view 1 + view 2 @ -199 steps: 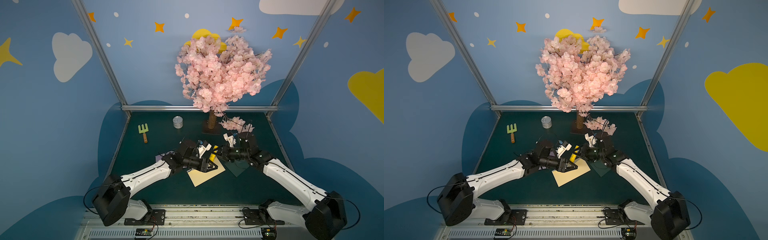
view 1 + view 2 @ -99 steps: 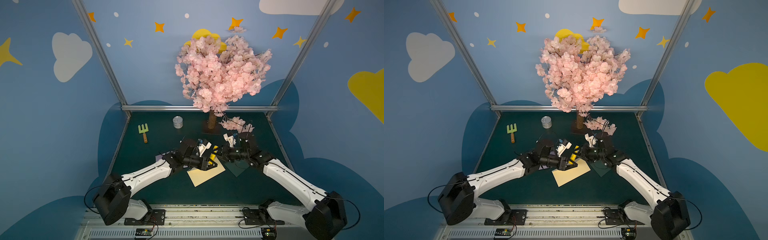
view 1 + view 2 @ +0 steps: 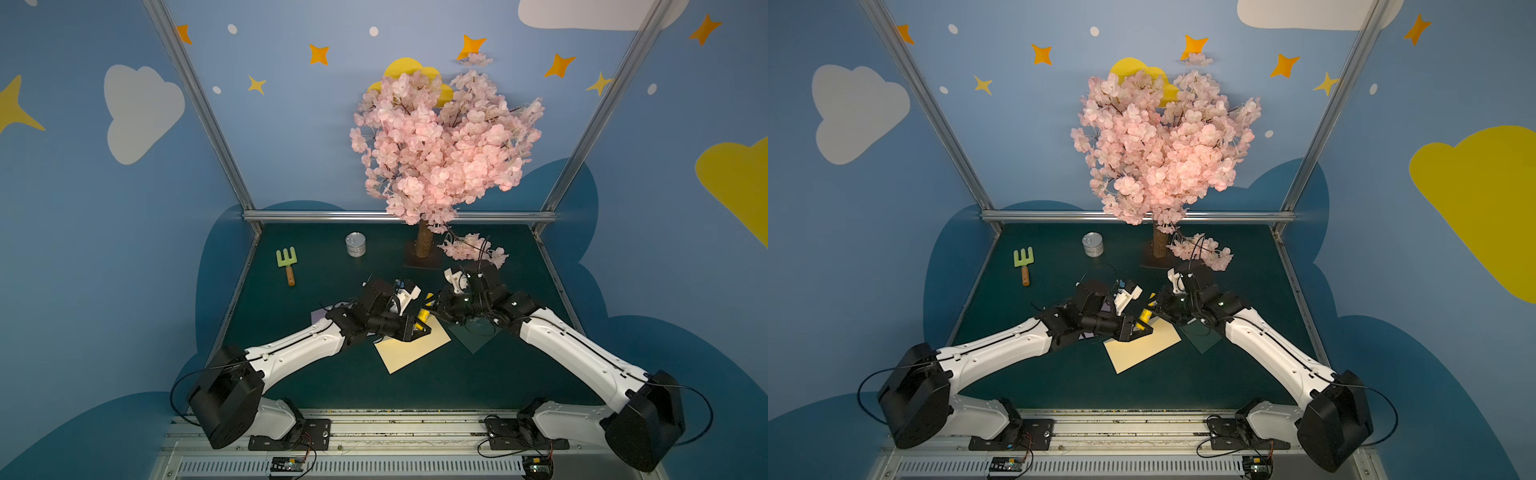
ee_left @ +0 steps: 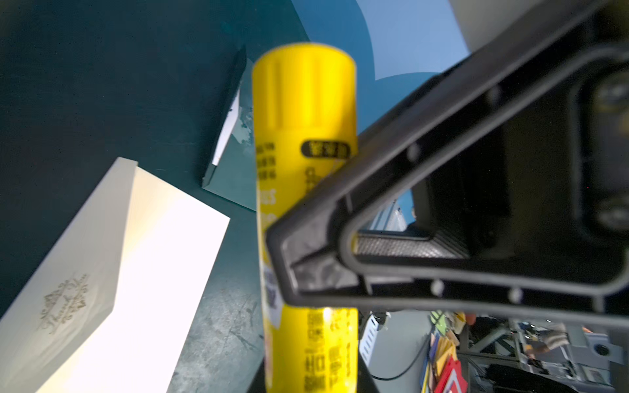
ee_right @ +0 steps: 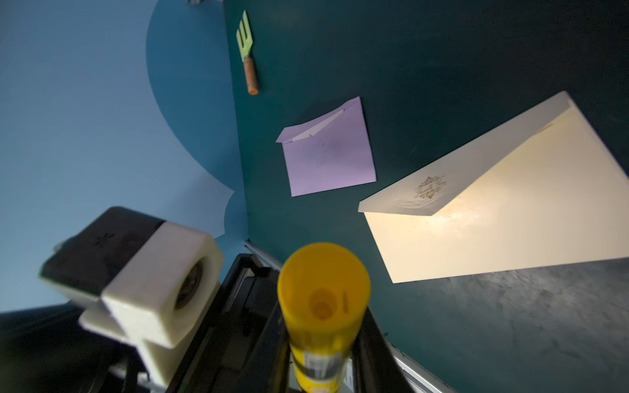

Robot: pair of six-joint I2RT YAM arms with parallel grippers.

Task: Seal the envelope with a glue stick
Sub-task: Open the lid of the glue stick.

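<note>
Here, just over the far edge of the cream envelope, the right gripper clamps the glue stick; the left gripper sits against it, grip impossible to judge. Beyond stands a blossom tree.

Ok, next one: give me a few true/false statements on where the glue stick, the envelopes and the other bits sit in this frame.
1. The glue stick lies untouched on the table. False: the right gripper is shut on it and holds it above the table.
2. A purple envelope lies on the table, apart from the cream envelope. True.
3. The tin can stands on the cream envelope. False: it stands on bare table farther back, well apart from that envelope.
4. A green garden fork with a brown handle lies on the table. True.
</note>
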